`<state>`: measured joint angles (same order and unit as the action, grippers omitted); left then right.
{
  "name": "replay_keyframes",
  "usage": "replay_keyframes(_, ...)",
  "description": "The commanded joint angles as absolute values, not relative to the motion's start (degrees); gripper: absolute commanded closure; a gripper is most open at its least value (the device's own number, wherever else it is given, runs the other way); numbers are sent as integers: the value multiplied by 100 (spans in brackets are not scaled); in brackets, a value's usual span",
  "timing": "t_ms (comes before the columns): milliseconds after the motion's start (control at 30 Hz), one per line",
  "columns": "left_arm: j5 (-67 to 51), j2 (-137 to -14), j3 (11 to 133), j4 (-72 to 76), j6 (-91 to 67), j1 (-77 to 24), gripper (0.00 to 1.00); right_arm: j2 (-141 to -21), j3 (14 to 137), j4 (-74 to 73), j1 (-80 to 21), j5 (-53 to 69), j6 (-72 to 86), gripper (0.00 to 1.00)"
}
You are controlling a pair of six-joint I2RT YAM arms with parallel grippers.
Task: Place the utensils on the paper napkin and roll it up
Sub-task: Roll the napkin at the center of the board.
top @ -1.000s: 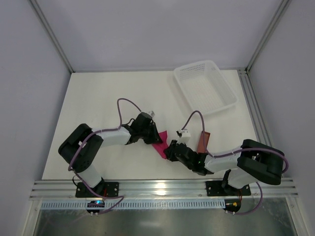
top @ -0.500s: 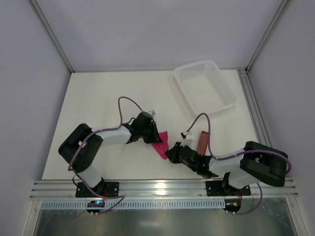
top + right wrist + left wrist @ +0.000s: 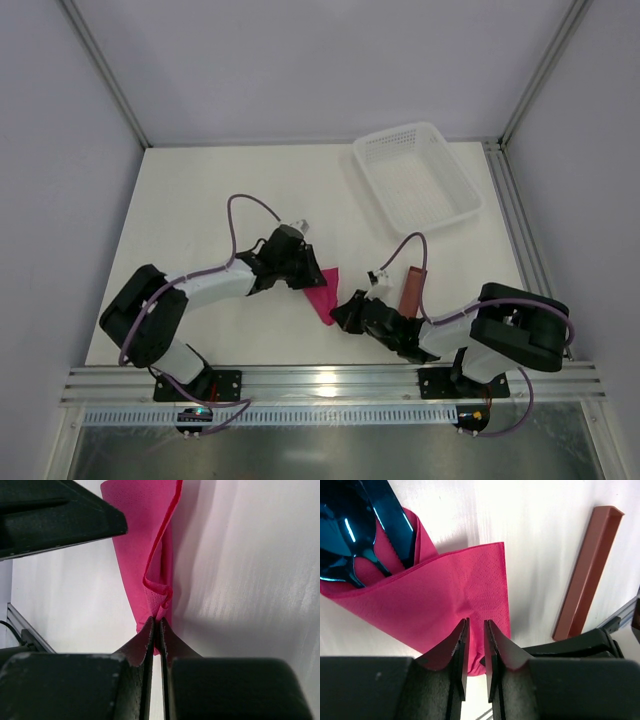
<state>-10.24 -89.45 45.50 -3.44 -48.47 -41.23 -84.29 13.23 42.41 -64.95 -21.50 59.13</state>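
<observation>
Since a second ago the left arm has drawn back a little to the left, its gripper rising slightly, and the right gripper (image 3: 156,622) has crept slightly nearer the table's front edge. It is now pressed together on a crumpled corner of the paper napkin (image 3: 445,595). The left gripper (image 3: 475,630) hangs over the napkin's opposite edge with its jaws a narrow slit apart, and no paper is visibly caught between them. The napkin lies folded on the table between the two arms. The utensils (image 3: 355,525) are already tucked inside the fold (only blue handles and one round bowl show at the open end). The loading step looks done and the rolling is in hand, though the paper is so far folded over rather than wound into a tube. The next move probably calls for the right gripper to carry its pinched corner across towards the blue handles while the left steadies or re-grips the bundle. A gentle pull matters, since thin paper could tear or let the cutlery slide out. The reddish-brown sleeve (image 3: 411,288) lies apart to the right, clear of the work.
</observation>
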Motion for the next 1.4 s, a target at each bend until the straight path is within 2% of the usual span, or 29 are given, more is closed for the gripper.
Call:
replay_keyframes(0, -1019, -8552, 4290, -194, -5079, -4113, 78, -8569, 1371, 4535, -6574, -2311, 6205, 94)
replay_keyframes(267, -1257, -8692, 3815, 571, -5467, -4359, 85, -8701, 1362, 4632, -6653, -2417, 6451, 93)
replay_keyframes(500, -1160, -8807, 3753, 650, -5511, -4509, 86, -8535, 1318, 4580, -6653, -2294, 6469, 84)
replay_keyframes(633, -1038, -8842, 3735, 650, -5476, -4588, 86, -8148, 1424, 3675, -6662, -2267, 6363, 73)
replay_keyframes(800, -1063, -9070, 3744, 808, -5476, -4658, 87, -7202, 1467, 2440, -6653, -2706, 6250, 71)
replay_keyframes(867, -1072, -9158, 3727, 896, -5493, -4702, 87, -6936, 1669, 1927, -6601, -2838, 6039, 72)
replay_keyframes(1000, -1055, -9246, 3718, 1011, -5528, -4799, 87, -6688, 2143, 1406, -6102, -2455, 5415, 81)
replay_keyframes(1133, -976, -9299, 3718, 993, -5537, -4913, 87, -7135, 2372, 1678, -5459, -1636, 4923, 86)
replay_keyframes(1367, -853, -9167, 3604, 888, -5476, -4957, 87, -8146, 2769, 2012, -5388, -1187, 4772, 89)
